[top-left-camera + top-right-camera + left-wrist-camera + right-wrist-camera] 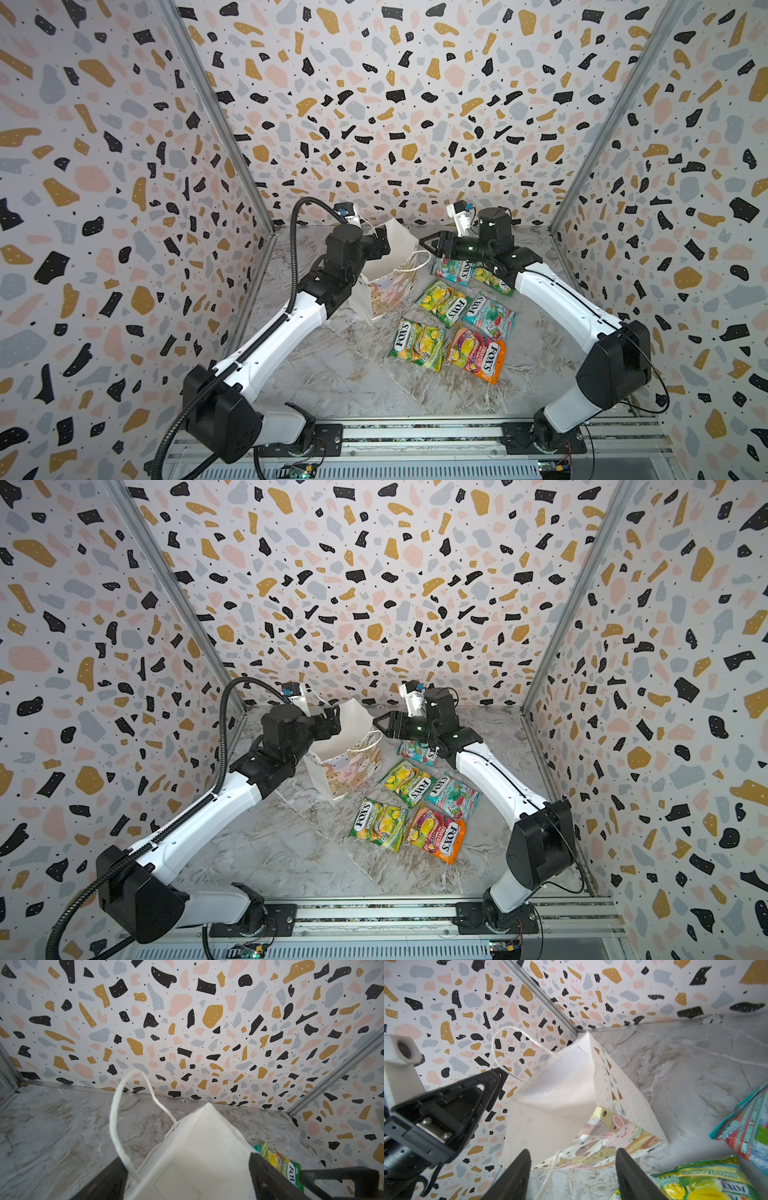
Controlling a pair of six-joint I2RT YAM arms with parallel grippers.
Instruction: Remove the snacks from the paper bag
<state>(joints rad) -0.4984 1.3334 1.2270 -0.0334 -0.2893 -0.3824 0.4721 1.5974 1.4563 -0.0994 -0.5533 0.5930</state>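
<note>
The small white paper gift bag [388, 291] with pastel print is seen standing, somewhat tilted, on the grey marbled counter [332, 374], its long axis rising from the base to a mouth turned upward. It is placed directly between the 2 arms. The left tool [185, 1159] is spread, its jaws straddling the bag's near wall; whether the paper is touched cannot be told. The right tool [573, 1151] is also spread and pinches nothing. It points at the opposite rim from just beside it, with a white cord handle [550, 1169] hanging loose between its fingers.

The 6 flat glossy FOX'S candy packets [442, 301] are all laid on the counter to the right of the bag. A teal-red packet [451, 268] lies beneath the right tool. Only plain white is shown of the bag's inside.

The emptying is judged finished. The left tool is nearer, so any retreat is best made back along its arm, so the rim is not dragged. The right tool is best lifted clear of the cord
</note>
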